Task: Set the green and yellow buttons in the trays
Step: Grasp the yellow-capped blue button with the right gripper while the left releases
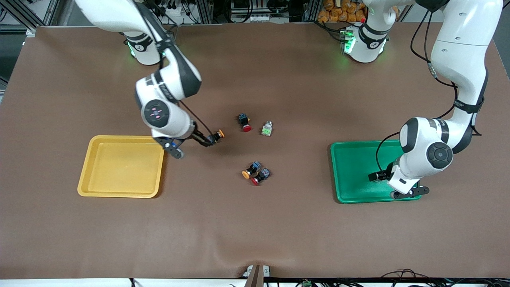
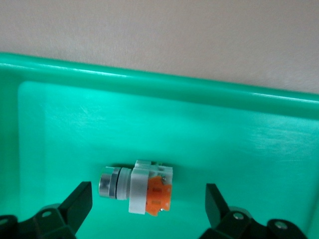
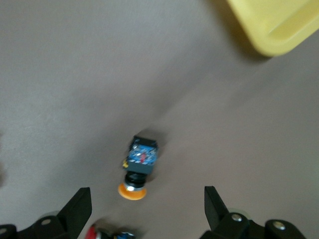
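My right gripper (image 1: 205,140) is open, well above a black-bodied button with an orange-yellow cap (image 1: 217,135) that lies on the table beside the yellow tray (image 1: 119,167). In the right wrist view this button (image 3: 138,167) lies just ahead of the gripper (image 3: 145,193), untouched. My left gripper (image 1: 376,175) is open over the green tray (image 1: 352,167). In the left wrist view a whitish-grey button with an orange mark (image 2: 142,188) lies on the tray floor (image 2: 149,114) between the fingers (image 2: 79,201), apart from both. A second orange-capped button (image 1: 250,170) and a whitish-grey button with green marks (image 1: 267,129) lie mid-table.
Two black-bodied red-capped switches lie mid-table: one (image 1: 244,122) beside the green-marked button, one (image 1: 259,176) against the second orange-capped button. The first shows at the edge of the right wrist view (image 3: 97,231). A corner of the yellow tray (image 3: 279,25) shows there too.
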{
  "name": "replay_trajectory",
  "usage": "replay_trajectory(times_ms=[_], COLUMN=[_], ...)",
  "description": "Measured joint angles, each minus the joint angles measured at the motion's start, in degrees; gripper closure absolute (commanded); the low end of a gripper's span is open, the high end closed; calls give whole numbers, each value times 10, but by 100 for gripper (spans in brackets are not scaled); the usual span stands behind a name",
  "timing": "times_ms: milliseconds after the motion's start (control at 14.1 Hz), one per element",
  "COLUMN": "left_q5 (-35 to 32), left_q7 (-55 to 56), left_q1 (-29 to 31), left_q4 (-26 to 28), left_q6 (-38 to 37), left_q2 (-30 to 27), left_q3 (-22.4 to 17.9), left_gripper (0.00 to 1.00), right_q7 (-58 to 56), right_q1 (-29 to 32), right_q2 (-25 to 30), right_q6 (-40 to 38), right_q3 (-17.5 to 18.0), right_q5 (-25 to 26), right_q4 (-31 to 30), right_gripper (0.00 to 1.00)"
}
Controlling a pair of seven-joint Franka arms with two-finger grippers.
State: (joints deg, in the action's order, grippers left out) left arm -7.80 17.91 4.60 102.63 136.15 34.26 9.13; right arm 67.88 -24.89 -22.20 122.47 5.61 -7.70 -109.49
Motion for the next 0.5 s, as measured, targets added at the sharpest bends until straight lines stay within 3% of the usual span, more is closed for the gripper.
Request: replay_trajectory(times_ms=[354,425,496], left_q5=[0,0,0], left_q7=[5,11,24], left_q1=[-6,-8,-8], left_q4=[-6,-6,-6], left_q6=[-37,-37,-38], left_q2=[-50,-53,-54], left_q3=[43,52,62], left_gripper=[0,0,0], right_q7=[29,29,29], right_q1=[-27,-27,-28], right_q2=[-53,-60,-66], right_q6=[78,103,129], right_q3=[0,0,0], right_q5=[0,0,0], right_q4=[-11,-21,-33], right_gripper=[0,3,22])
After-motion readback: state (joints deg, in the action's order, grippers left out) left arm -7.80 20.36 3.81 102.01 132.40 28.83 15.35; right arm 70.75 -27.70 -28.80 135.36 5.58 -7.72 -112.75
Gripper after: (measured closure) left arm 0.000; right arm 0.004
